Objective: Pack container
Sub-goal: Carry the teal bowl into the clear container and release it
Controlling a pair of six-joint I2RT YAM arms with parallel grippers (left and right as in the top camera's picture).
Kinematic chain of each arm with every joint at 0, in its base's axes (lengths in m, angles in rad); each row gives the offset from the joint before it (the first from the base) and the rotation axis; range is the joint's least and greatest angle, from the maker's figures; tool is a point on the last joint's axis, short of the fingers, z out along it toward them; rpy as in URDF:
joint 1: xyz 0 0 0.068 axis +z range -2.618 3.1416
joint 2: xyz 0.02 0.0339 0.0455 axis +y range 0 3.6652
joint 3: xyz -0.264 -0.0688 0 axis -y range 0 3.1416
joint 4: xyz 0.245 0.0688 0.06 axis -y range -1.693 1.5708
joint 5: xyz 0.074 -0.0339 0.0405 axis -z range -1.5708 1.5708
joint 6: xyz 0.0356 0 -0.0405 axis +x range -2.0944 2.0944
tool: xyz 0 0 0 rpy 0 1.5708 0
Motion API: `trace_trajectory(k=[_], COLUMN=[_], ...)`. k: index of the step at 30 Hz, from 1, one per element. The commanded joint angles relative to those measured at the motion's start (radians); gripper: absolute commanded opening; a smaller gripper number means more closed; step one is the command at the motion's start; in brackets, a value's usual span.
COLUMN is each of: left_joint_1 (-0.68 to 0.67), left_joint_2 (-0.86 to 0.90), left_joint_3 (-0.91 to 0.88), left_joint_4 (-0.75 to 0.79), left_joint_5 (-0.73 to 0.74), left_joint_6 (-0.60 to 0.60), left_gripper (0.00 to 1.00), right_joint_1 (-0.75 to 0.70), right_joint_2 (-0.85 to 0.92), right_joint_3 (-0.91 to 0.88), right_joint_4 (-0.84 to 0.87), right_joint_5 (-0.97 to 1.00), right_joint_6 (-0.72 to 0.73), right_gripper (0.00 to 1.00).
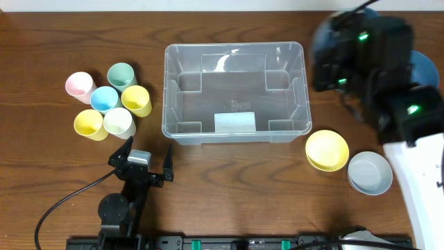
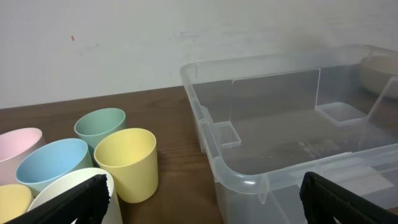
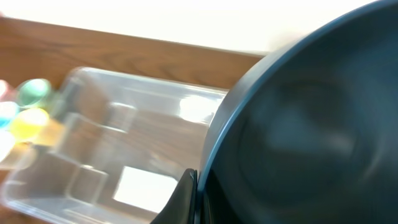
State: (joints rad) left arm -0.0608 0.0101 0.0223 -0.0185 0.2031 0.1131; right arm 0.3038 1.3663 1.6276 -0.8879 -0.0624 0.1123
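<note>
Right hand point(image 3: 198, 186) clamps a dark blue bowl point(image 3: 298, 137) by its rim at two o'clock of the container point(image 1: 166, 90) for loading; left hand point(image 1: 144, 158) sits wide open, empty, at seven o'clock.

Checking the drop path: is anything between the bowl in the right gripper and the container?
Nothing visible does. The right gripper holds the dark bowl by the container's right rim. The container is empty; the yellow bowl and grey bowl lie off that path.
</note>
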Motion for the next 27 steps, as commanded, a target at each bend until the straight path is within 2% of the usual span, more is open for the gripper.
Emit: trace_trajectory(k=[1, 6, 11, 19, 27], left_joint_1=[-0.002, -0.002, -0.002, -0.002, -0.002], left_joint_2=[-0.006, -0.006, -0.006, -0.006, -0.006], left_joint_3=[-0.018, -0.018, -0.018, -0.018, -0.018], left_joint_4=[-0.033, -0.033, -0.033, -0.033, -0.033], left_joint_5=[0.014, 0.014, 0.014, 0.014, 0.014], left_joint_6=[0.018, 0.018, 0.018, 0.018, 0.018], left_gripper=[0.98, 0.98, 0.98, 0.98, 0.98], right_joint_1=[0.145, 0.29, 0.343, 0.356, 0.354], right_joint_2=[0.046, 0.174, 0.33, 0.507, 0.62], right_joint_3=[0.002, 0.002, 0.002, 0.002, 0.002], right_joint_4=[0.052, 0.134, 0.159, 0.164, 0.194], right_joint_5=[0.119, 0.22, 0.235, 0.269, 0.317], right_joint_6=[-0.051, -0.076, -0.072, -0.032, -0.096], right_gripper=[0.01, 0.01, 0.01, 0.01, 0.01])
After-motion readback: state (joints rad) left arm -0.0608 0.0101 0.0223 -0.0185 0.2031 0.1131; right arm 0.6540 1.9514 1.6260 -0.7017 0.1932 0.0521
